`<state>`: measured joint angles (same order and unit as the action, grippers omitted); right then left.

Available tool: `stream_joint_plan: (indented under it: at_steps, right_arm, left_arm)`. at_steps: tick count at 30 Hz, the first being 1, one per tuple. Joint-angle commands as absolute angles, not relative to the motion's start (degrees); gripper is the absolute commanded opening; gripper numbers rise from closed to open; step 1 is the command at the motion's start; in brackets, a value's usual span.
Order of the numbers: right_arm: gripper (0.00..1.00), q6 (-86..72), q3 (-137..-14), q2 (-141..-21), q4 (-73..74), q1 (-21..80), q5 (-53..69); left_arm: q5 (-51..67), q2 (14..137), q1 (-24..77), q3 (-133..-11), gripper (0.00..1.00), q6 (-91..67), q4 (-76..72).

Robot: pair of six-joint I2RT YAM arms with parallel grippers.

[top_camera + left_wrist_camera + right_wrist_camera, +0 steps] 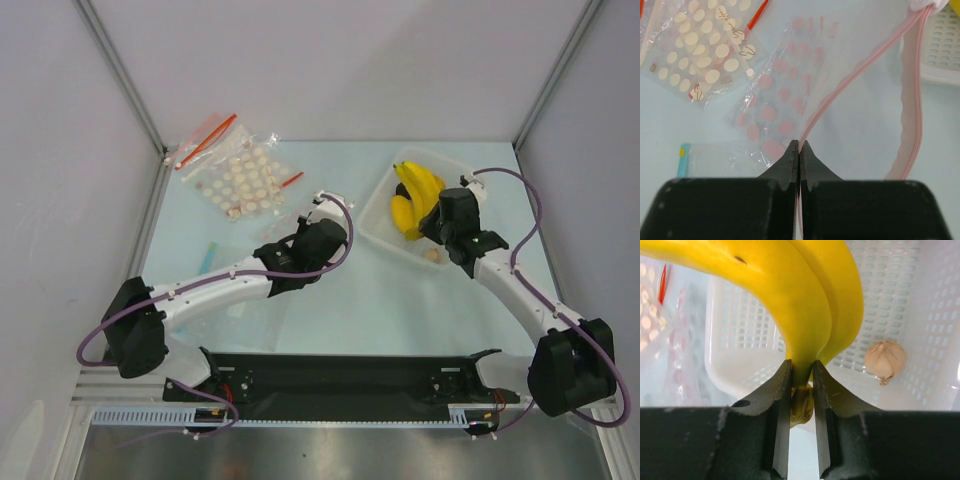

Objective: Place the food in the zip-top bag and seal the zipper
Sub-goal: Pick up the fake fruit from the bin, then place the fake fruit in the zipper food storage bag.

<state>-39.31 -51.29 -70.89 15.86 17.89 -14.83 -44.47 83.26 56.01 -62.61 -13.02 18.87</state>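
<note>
1. Curving up out of the white perforated basket (740, 340), the banana bunch (800, 305) was smooth, glossy yellow plastic. Its fat rounded fingers narrowed to one brownish stem end, and one small dark speck marked the skin.
2. The right gripper (802, 367) pinched that stem end, with a black wedge-shaped finger (780, 390) pressed against each side. In the overhead view the bunch sat within the basket's outline.
3. A small beige piece (885, 359) lay on the basket's gridded floor near a side wall. It was rounded, matte and faintly ribbed, like a garlic bulb.
4. The zip-top bag (775, 100) hung from the left gripper above the pale blue table (360, 290) to the left of the basket. It was clear crinkled film printed with soft pink dots.
5. The zipper (850, 75) was a thin, straight pink strip running from the bag towards the basket's near corner. A second wavy pink edge stood apart from it, so the mouth gaped.
6. The left gripper (799, 145) had its black pointed tips pressed together on the zipper, and the strip vanished between them.
7. Farther left of the basket, beyond the zip-top bag, lay the disc bag (700, 55). Its clear film showed rows of cream round discs and bright red strips.
8. A small flat clear packet (684, 155) with a teal edge lay left of the basket, closer to the arms than the disc bag.
</note>
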Motion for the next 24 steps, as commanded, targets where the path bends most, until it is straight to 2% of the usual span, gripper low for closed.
stream_joint_plan:
  at_steps: [1, 9, 20, 24]
  right_arm:
    - [0.05, -33.2, -50.4, -67.9, 10.9, 18.5, -5.8]
    - [0.06, -27.0, -48.5, -57.7, 15.4, 25.5, -5.3]
    - [0.06, -22.7, -42.8, -48.4, 17.8, 27.3, -4.9]
    - [0.05, -20.9, -42.9, -48.2, 19.9, 30.9, -9.8]
  left_arm:
    - [-46.0, 82.9, 56.2, -63.5, 0.0, -12.7, 18.5]
    - [-44.8, 83.7, 55.3, -63.6, 0.0, -12.4, 17.7]
    - [-39.3, 87.4, 51.1, -69.3, 0.0, -13.1, 18.1]
    - [-38.0, 88.5, 51.0, -71.0, 0.0, -13.3, 18.5]
